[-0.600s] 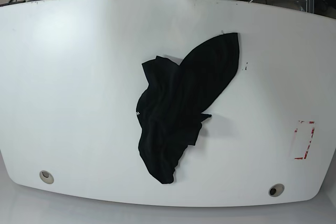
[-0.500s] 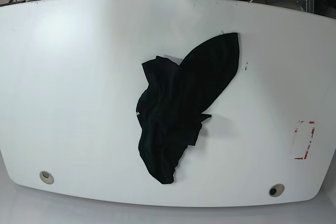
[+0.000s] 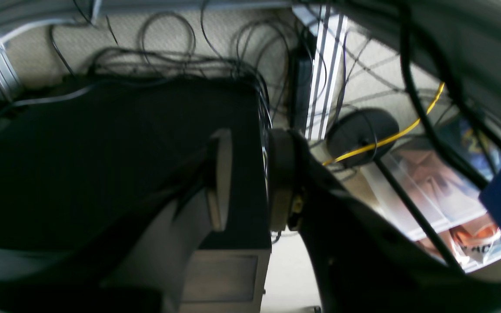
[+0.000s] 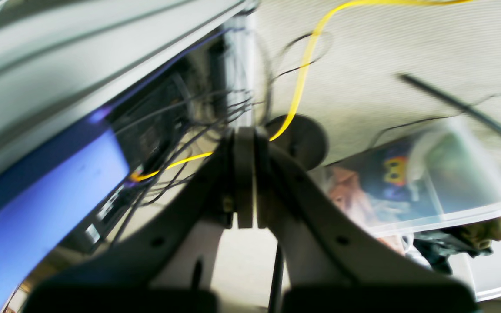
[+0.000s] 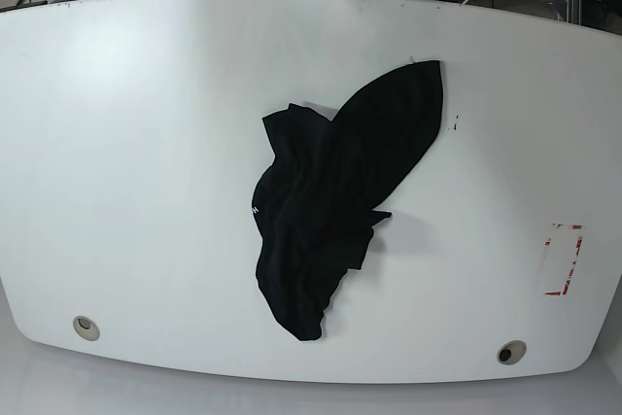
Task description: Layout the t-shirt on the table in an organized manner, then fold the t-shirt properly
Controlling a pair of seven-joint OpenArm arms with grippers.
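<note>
A crumpled black t-shirt (image 5: 335,196) awaits spreading on the white tabletop (image 5: 136,143), well apart from both empty grippers: left (image 3: 250,180) jaws narrowly parted, right (image 4: 245,178) jaws closed.

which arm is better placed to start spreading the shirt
Left, narrowly. Both arms sit beyond the table's far edge, but the t-shirt lies crumpled slightly toward the left arm's side, its broad lobe nearest. The left gripper is open; the right gripper is shut.

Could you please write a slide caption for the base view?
Crumpled black t-shirt lying untouched mid-table, both arms parked beyond the far edge.
</note>
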